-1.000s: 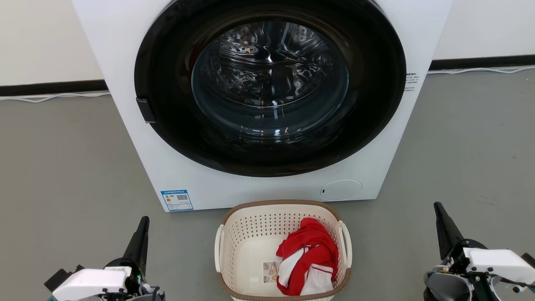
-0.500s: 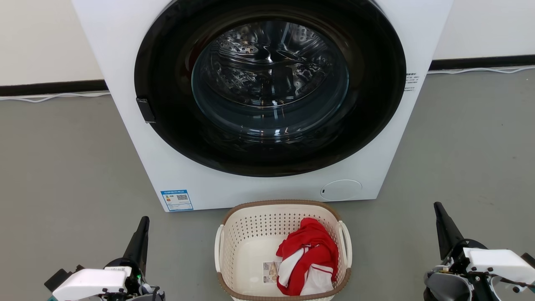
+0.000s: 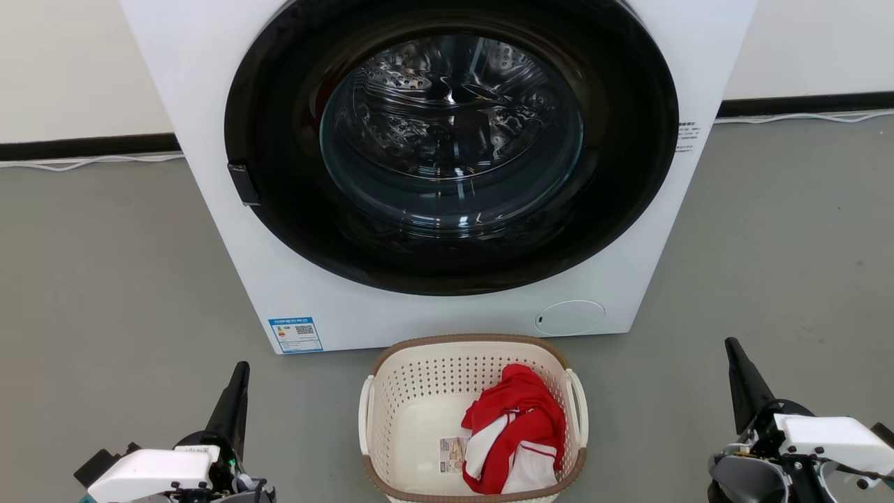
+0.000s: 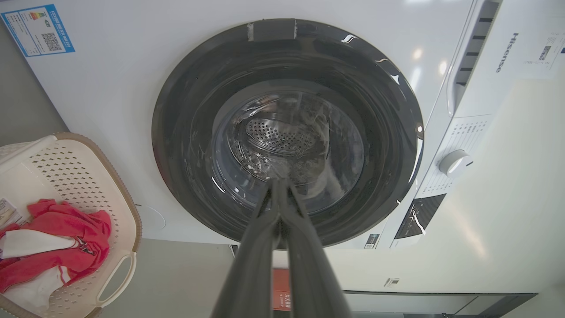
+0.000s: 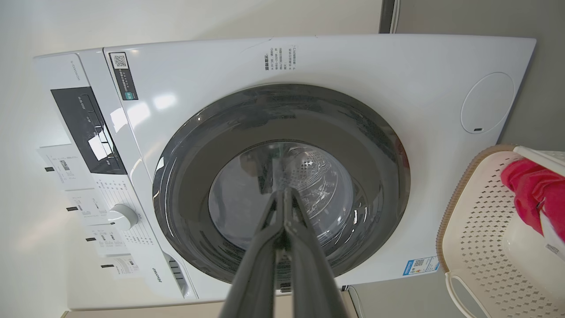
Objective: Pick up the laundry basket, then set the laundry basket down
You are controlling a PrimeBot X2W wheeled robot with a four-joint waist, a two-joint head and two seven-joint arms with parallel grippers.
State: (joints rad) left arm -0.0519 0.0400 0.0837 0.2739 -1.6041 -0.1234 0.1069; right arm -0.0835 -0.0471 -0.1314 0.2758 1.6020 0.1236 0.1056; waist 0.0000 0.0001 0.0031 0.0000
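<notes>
Cream perforated laundry basket [image 3: 412, 391], brown rim, holds red-and-white cloth [image 3: 513, 429]; white washing machine [image 3: 209, 140].

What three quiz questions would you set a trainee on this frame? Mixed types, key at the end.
1. True or false: the laundry basket stands on the floor in front of the washing machine, with neither gripper touching it.
2. What lies in the basket? A) a red and white garment B) a blue towel C) nothing
3. Are the left gripper and the right gripper open or shut?
Key: 1 true; 2 A; 3 both shut, holding nothing.
</notes>
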